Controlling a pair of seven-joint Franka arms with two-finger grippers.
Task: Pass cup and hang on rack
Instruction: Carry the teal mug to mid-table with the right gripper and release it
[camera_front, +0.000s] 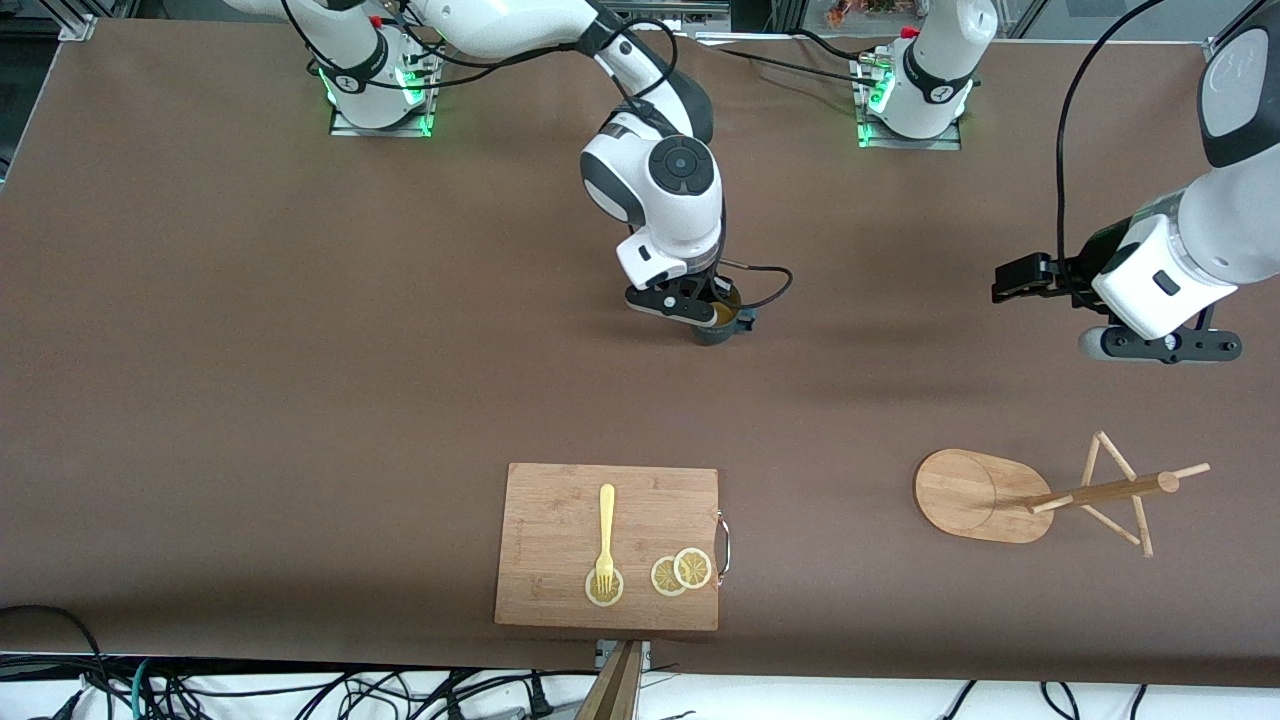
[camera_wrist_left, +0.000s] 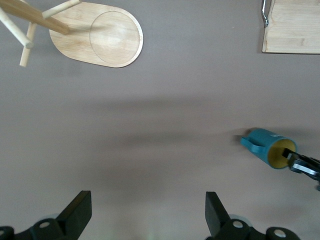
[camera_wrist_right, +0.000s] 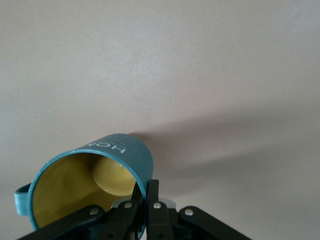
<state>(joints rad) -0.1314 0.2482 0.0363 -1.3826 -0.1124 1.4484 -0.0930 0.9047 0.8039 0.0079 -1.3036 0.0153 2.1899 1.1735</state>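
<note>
The dark teal cup (camera_front: 716, 328) with a yellowish inside is at the middle of the table, low over it or on it; I cannot tell which. My right gripper (camera_front: 712, 314) is shut on its rim, one finger inside and one outside (camera_wrist_right: 145, 194). The cup (camera_wrist_right: 85, 187) has its handle away from the fingers. The left wrist view shows the cup (camera_wrist_left: 266, 145) too. The bamboo rack (camera_front: 975, 492) stands nearer the front camera at the left arm's end, and also shows in the left wrist view (camera_wrist_left: 102, 35). My left gripper (camera_front: 1165, 347) hangs open and empty (camera_wrist_left: 148, 212) above bare table.
A wooden cutting board (camera_front: 560, 520) lies near the front edge, with a yellow fork (camera_front: 605, 535) and lemon slices (camera_front: 681, 572) on it. Its corner shows in the left wrist view (camera_wrist_left: 295, 30). Brown table lies between the cup and the rack.
</note>
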